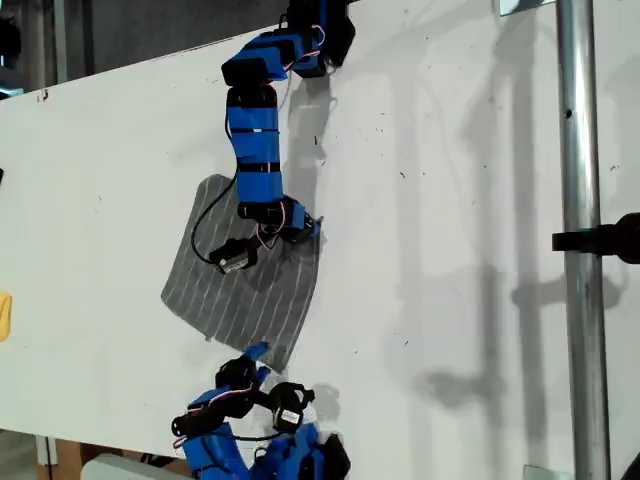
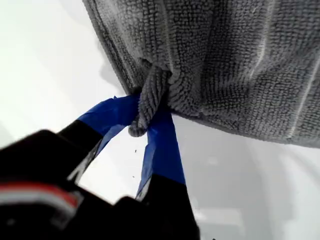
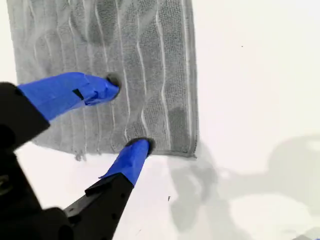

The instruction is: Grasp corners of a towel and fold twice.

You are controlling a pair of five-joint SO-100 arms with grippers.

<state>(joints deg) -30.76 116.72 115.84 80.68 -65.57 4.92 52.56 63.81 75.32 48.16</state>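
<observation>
The dark grey striped towel (image 1: 240,295) lies on the white table (image 1: 450,200), mostly flat. My first gripper (image 1: 305,225) reaches in from the exterior view's top and is at the towel's corner on that view's right. In the first wrist view this gripper (image 2: 145,117) is shut on a bunched pinch of the towel (image 2: 225,65), with the cloth raised over it. My second gripper (image 1: 258,352) comes from the exterior view's bottom. It (image 3: 129,116) stands open over the towel (image 3: 150,60). One fingertip (image 3: 140,146) is at the towel's near edge, by a corner (image 3: 194,152). The other (image 3: 107,87) hovers above the cloth.
A small yellow object (image 1: 3,315) sits at the exterior view's left edge. A metal pole (image 1: 580,300) with a black clamp (image 1: 605,240) runs down that view's right side. Arm shadows fall on the table to the towel's right in that view.
</observation>
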